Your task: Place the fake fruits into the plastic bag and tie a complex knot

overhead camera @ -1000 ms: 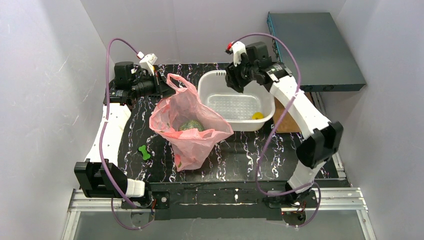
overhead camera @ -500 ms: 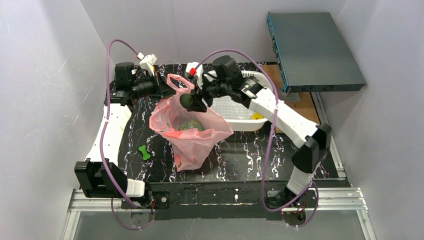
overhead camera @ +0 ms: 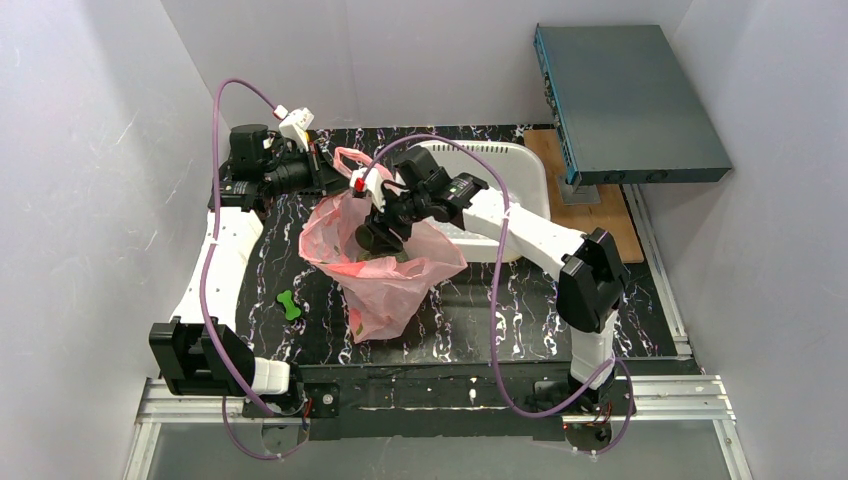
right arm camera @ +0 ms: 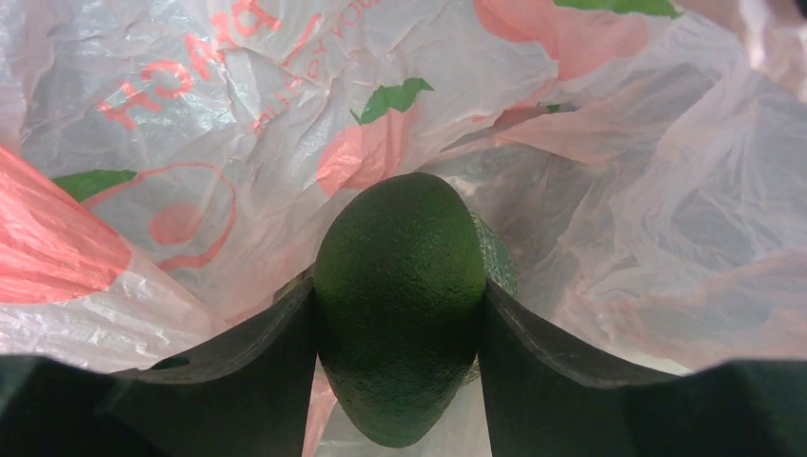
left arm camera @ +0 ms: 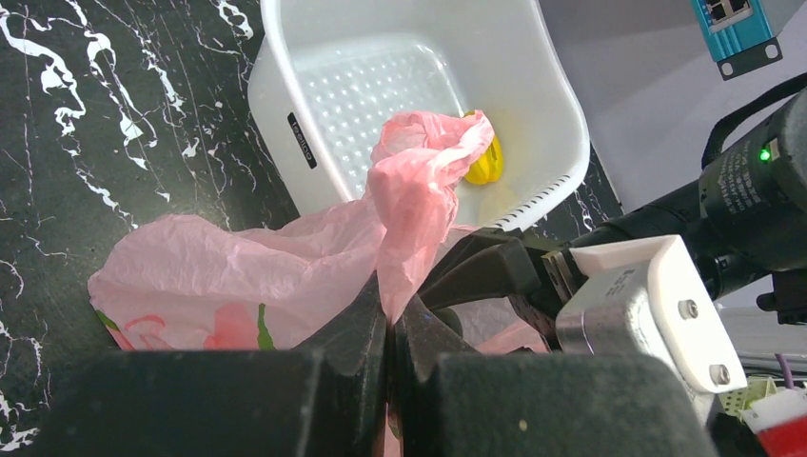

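Your right claw [right arm camera: 400,314] holds the avocado [right arm camera: 400,248] inside the bag [right arm camera: 190,143], melon [right arm camera: 499,262] beneath, left claw [left arm camera: 390,314] pinches the handle [left arm camera: 428,162]; yellow fruit [left arm camera: 485,164], knot remain

White-shelled left arm [overhead camera: 222,262] and right arm [overhead camera: 522,226], black joints [overhead camera: 590,285], purple cables [overhead camera: 214,130], black left pincer [left arm camera: 388,307].

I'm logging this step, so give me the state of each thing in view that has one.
plastic bag, upright, mouth open, handle pinched by the left tool.
left tool, shut on the bag handle.
right tool, starting to open on the avocado inside the bag mouth.
avocado, held, not yet released.
melon, inside the bag, mostly hidden.
yellow fruit, lying in the white basket.
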